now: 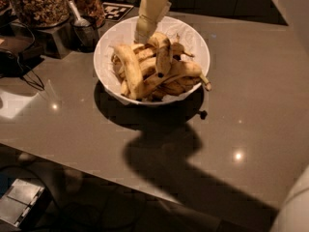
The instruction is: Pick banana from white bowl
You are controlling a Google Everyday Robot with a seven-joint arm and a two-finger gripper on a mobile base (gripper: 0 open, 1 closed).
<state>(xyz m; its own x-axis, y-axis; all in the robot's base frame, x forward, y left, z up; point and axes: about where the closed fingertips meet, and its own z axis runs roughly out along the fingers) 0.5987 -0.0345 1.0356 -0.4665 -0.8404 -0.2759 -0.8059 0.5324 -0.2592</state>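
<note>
The white bowl (198,45) stands on the grey-brown counter, piled with several yellow bananas. A brown-mottled banana (162,53) with a dark oval mark low on it lies arched on top of the pile. A longer, paler banana (129,67) lies at the left of the pile. My gripper (142,36) comes down from the top edge on a cream arm. It is over the back left of the bowl, its tip at the bananas just left of the mottled one. Its contact with the fruit is hidden.
Glass jars of nuts (39,4) and a metal scoop (77,16) stand left of the bowl, with a black-and-white marker tag (118,9) behind. Black cables (26,76) lie at the left. The counter's front edge (96,170) runs below, with a grey box (21,203) on the floor.
</note>
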